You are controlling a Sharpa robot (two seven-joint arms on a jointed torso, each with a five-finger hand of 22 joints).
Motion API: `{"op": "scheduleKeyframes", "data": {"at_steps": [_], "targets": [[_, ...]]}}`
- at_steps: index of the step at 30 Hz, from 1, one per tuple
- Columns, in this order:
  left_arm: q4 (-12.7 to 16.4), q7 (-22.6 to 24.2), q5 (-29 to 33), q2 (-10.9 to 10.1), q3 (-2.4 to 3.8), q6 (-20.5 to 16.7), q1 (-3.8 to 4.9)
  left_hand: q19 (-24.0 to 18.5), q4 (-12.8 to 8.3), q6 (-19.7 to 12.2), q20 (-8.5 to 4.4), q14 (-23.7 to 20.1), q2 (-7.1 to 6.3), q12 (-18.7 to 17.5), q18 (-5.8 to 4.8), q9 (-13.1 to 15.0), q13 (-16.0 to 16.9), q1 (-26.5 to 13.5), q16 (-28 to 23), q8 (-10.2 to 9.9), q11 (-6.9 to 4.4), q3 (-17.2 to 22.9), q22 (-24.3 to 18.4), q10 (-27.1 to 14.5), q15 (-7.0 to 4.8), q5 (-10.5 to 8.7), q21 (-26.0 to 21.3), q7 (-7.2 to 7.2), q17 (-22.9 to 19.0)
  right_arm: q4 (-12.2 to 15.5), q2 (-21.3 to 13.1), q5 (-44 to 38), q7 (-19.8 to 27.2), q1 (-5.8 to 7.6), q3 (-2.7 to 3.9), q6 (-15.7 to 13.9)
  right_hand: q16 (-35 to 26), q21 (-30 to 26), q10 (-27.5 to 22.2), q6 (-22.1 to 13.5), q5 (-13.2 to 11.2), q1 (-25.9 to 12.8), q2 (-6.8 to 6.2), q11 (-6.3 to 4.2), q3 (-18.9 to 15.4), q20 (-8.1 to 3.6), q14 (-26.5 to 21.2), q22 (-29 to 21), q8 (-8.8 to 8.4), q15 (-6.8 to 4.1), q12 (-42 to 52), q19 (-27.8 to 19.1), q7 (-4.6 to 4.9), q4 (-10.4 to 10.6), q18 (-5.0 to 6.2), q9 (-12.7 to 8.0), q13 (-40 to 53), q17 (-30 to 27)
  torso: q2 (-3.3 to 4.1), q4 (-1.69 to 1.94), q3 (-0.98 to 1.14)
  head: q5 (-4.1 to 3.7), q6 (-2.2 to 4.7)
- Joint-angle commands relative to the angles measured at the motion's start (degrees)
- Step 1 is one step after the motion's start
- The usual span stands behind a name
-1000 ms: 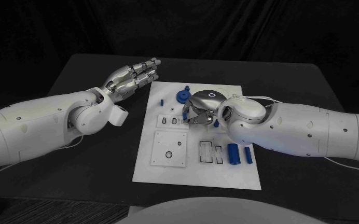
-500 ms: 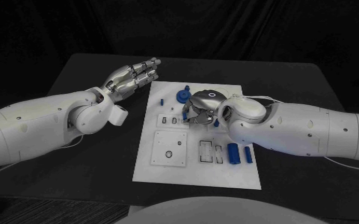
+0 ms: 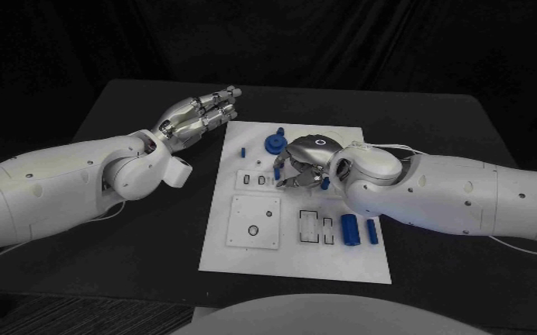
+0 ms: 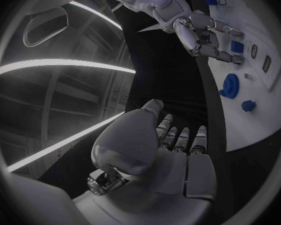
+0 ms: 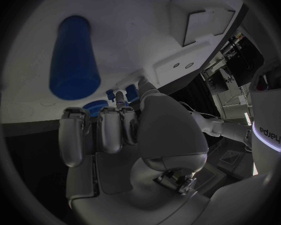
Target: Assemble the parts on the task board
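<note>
Right robot hand (image 3: 300, 166) curls over small blue parts (image 3: 276, 171) on task board (image 3: 293, 253).

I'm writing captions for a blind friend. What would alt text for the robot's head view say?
A white rectangular task board lies on a black table with small blue parts on it, and the silver right hand is lowered over its middle, fingers curled down among the parts. The silver left hand hovers beside the board's far left corner, fingers straight and holding nothing.

head: looks down on my worktop (image 3: 134, 110) and board (image 3: 293, 253)
wrists: close behind my hands, only the right one facing the board
</note>
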Motion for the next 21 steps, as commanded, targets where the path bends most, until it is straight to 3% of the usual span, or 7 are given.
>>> {"op": "scheduleKeyframes", "data": {"at_steps": [1, 7, 8, 9, 11, 12, 21], "targets": [[0.0, 0.5, 0.0, 0.2, 0.05, 0.6, -0.08, 0.0, -0.1, -0.1, 0.34, 0.0, 0.05, -0.2, 1.04, 0.0, -0.1, -0.4, -0.2, 0.2, 0.39, 0.4, 0.1, -0.2, 0.38, 0.31, 0.2, 0.28, -0.1, 0.5, -0.4, -0.4, 1.3, -0.27, -0.12, -1.9, 0.4, -0.6, 3.2, -1.4, -0.3, 0.4, -0.48, -0.53, 0.1, -0.47, 3.4, 13.4, -0.25, -0.59, -0.1, 3.5, -0.24, 0.8, -0.9, -0.6, 1.7, 0.0, 0.0, 0.0, 0.0, -0.07, 0.08], [0.0, 0.8, 0.0, 0.2, 0.05, 0.5, -0.09, 0.0, -0.4, 0.0, 0.53, 0.0, -0.05, -0.2, 1.03, 0.1, -0.1, -0.4, -0.2, 0.3, 0.38, 0.8, 0.1, -0.2, 0.43, 0.24, 0.3, 0.27, -0.1, 1.7, -1.4, -0.4, 2.7, -0.06, -0.09, -5.6, 0.4, -0.8, 3.0, -1.6, -0.4, 0.5, -0.47, -0.71, 0.2, -0.45, 3.4, 13.3, -0.2, -0.5, -0.6, 3.4, -0.31, 1.0, -0.87, -0.8, 1.1, 0.0, 0.01, 0.03, 0.02, 0.09, 0.25], [0.0, 1.0, 0.0, 0.2, 0.05, 0.4, -0.1, 0.1, -1.3, 0.1, 1.34, 0.0, -0.47, -0.2, 0.99, 0.1, -0.1, -0.2, -0.2, 0.3, 0.35, 1.6, 0.1, -0.2, 0.5, -0.46, 0.3, 0.28, -0.1, 2.1, -1.7, -0.4, 3.1, 0.05, -0.09, -6.7, 0.4, -0.8, 2.8, -1.8, -0.4, 0.7, -0.47, -0.85, 0.2, -0.4, 3.4, 13.3, -0.19, -0.43, -0.9, 3.4, -0.44, 1.2, -0.86, -1.0, 0.7, -0.1, 0.0, 0.06, 0.01, 0.1, 0.28], [0.0, 1.2, 0.0, 0.2, 0.05, 0.4, -0.1, 0.6, -4.9, 0.3, 2.41, 0.0, -1.57, -0.2, 0.88, 0.1, -0.1, 1.0, -0.2, 0.5, 0.49, 5.3, 0.3, -0.2, 0.56, -2.0, 0.6, 0.32, -0.1, 2.5, -1.9, -0.4, 3.4, 0.22, -0.08, -7.9, 0.4, -0.9, 2.6, -2.5, -0.1, 1.2, -0.42, -1.06, 0.4, -0.37, 3.4, 13.3, -0.21, -0.44, -1.0, 3.4, -0.72, 1.3, -0.85, -1.4, 0.6, -0.1, 0.0, 0.07, 0.0, 0.1, 0.33], [0.0, 1.6, 0.0, 0.2, 0.05, 0.4, -0.1, 1.0, -6.2, 0.8, 2.51, 0.0, -3.01, -0.2, 0.87, 0.1, -0.1, -0.6, -0.2, 0.8, 0.41, 8.2, 0.4, -0.2, 0.75, -4.89, 0.9, 0.16, -0.1, 3.3, -2.5, -0.4, 4.0, 0.63, -0.06, -9.8, 0.3, -1.1, 2.5, -4.1, 0.3, 1.7, -0.63, -1.24, 0.4, -0.45, 3.3, 13.2, -0.26, -0.57, -1.2, 3.2, -0.94, 1.8, -0.79, -2.2, 0.3, -0.4, -0.01, 0.06, 0.0, 0.17, 0.35], [0.0, 1.8, 0.0, 0.1, 0.05, 0.4, -0.1, 1.1, -6.5, 0.9, 2.52, 0.0, -3.36, -0.2, 0.89, 0.1, -0.1, -0.7, -0.2, 0.8, 0.31, 8.6, 0.5, -0.2, 0.75, -5.14, 1.0, 0.19, -0.1, 3.8, -2.9, -0.4, 4.3, 0.93, -0.05, -10.7, 0.3, -1.4, 2.3, -5.2, 0.3, 1.9, -0.93, -1.45, 0.4, -0.47, 3.2, 13.1, -0.27, -0.57, -1.5, 3.1, -1.14, 2.3, -0.73, -2.8, 0.0, -0.6, -0.03, 0.02, 0.0, 0.19, 0.34], [0.0, 2.6, 0.0, -0.1, 0.06, -0.4, -0.09, 1.3, -7.3, 1.1, 2.53, 0.0, -3.83, -0.2, 0.87, 0.2, -0.1, -1.0, -0.2, 0.9, 0.46, 9.8, 0.5, -0.2, 0.84, -4.51, 1.1, 0.38, -0.1, 9.2, -7.0, -0.4, 5.5, 4.34, -0.02, -15.3, 0.5, -1.2, 2.1, -6.1, -0.1, 2.6, -1.13, -1.71, 0.6, -0.58, 3.3, 13.2, 0.06, -0.71, -1.3, 3.2, -1.42, 3.9, -0.77, -3.8, 0.0, -0.3, -0.09, -0.17, -0.09, 0.28, 0.57]]}}
